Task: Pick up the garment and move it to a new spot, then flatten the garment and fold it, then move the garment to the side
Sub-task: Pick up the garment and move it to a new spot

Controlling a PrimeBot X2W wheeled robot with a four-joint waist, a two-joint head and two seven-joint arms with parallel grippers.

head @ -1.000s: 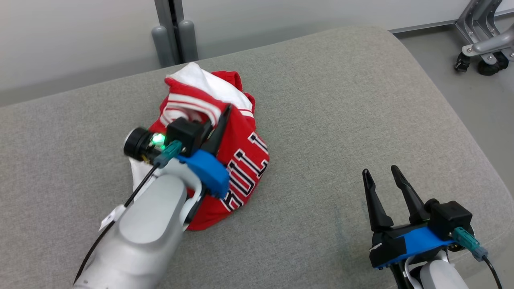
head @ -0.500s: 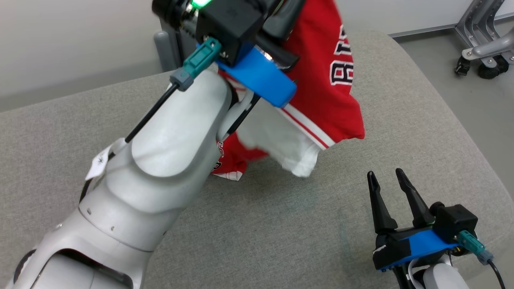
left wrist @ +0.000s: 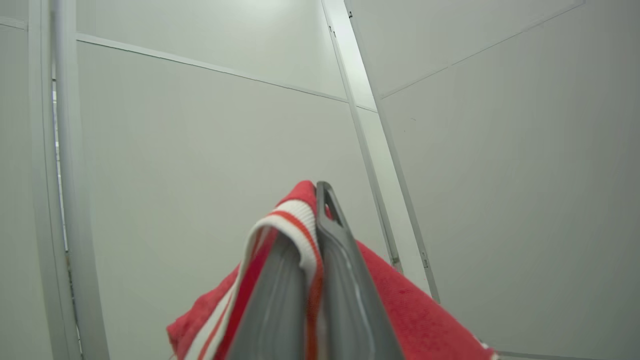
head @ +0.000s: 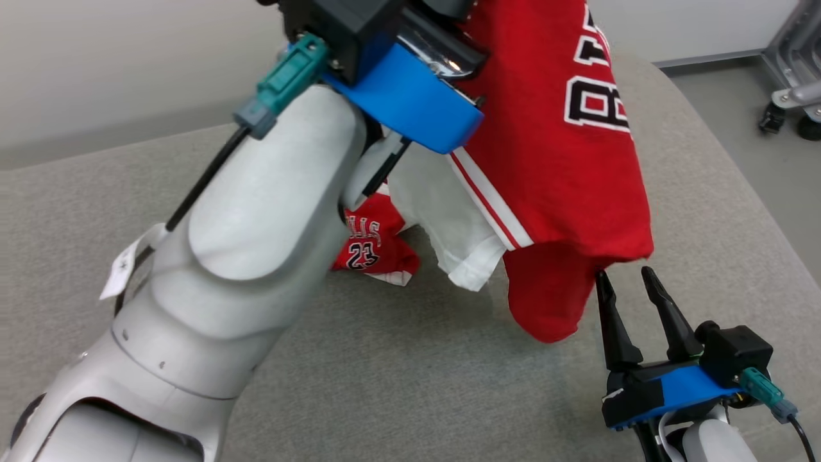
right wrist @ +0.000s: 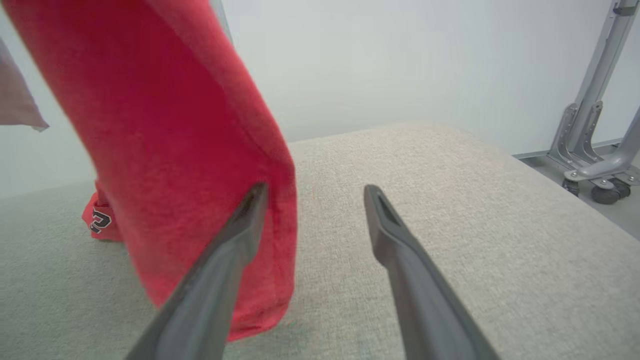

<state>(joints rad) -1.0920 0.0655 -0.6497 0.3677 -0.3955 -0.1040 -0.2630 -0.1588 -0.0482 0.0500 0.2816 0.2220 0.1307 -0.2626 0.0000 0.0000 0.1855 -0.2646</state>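
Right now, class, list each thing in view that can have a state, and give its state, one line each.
Jersey: lifted, hanging crumpled and unfolded; its numbered end lies on the cushion.
Left gripper: shut on the jersey's striped edge, raised high.
Right gripper: open, holding nothing, low beside the hanging cloth.

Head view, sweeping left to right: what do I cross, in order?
pale forearm of the left arm → red garment hanging above the couch → right gripper, open, at the garment's low hem → wheeled stand base on the floor.
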